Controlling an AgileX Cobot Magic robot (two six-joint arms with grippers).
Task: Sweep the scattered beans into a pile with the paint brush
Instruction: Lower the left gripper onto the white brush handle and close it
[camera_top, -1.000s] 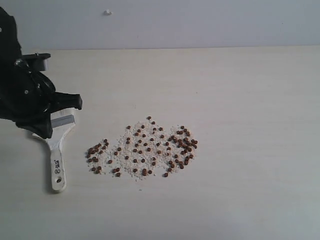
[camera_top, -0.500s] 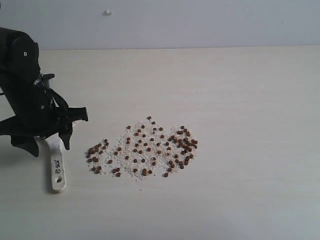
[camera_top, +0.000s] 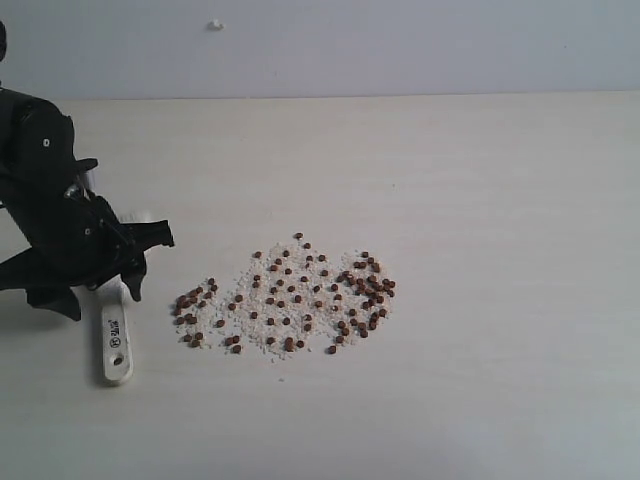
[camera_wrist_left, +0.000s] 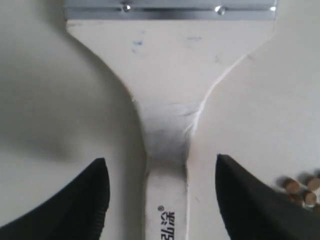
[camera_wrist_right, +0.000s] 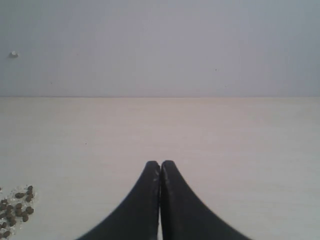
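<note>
While the paint brush (camera_top: 116, 345) points away, handle nearest, the open left claw (camera_wrist_left: 161, 162) straddles it, empty.

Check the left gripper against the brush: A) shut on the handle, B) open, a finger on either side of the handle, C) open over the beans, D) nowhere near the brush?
B: the left gripper is open, its fingers flanking the brush handle with gaps showing on both sides.

Reddish-brown beans (camera_top: 290, 295) lie scattered in 1 loose patch — cream paint brush (camera_top: 115, 340) flat alongside.
</note>
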